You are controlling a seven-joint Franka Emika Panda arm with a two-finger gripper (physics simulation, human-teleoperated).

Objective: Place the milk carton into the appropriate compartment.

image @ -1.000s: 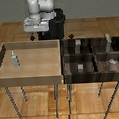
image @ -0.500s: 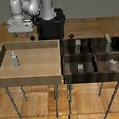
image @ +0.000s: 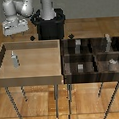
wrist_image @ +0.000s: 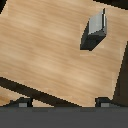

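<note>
The milk carton (image: 14,60) is a small, slim, pale grey carton standing upright in the light wooden tray (image: 41,76), near the tray's side at the exterior view's left. In the wrist view the milk carton (wrist_image: 95,31) shows from above on the tray floor. My gripper (image: 16,31) hangs above the tray's back corner, behind and above the carton and apart from it. It is open: in the wrist view the gripper (wrist_image: 63,102) has its fingertips (wrist_image: 22,102) far apart with nothing between them.
A dark bin (image: 94,55) with four compartments stands at the exterior view's right. It holds a grey block (image: 77,44), a taller grey piece (image: 108,41), a squat cube (image: 81,67) and a small can-like piece (image: 112,63). The robot's black base (image: 49,23) stands behind.
My arm has swung toward the exterior view's left and a little lower, from behind the tray's middle to above its back corner. The carton has not moved.
</note>
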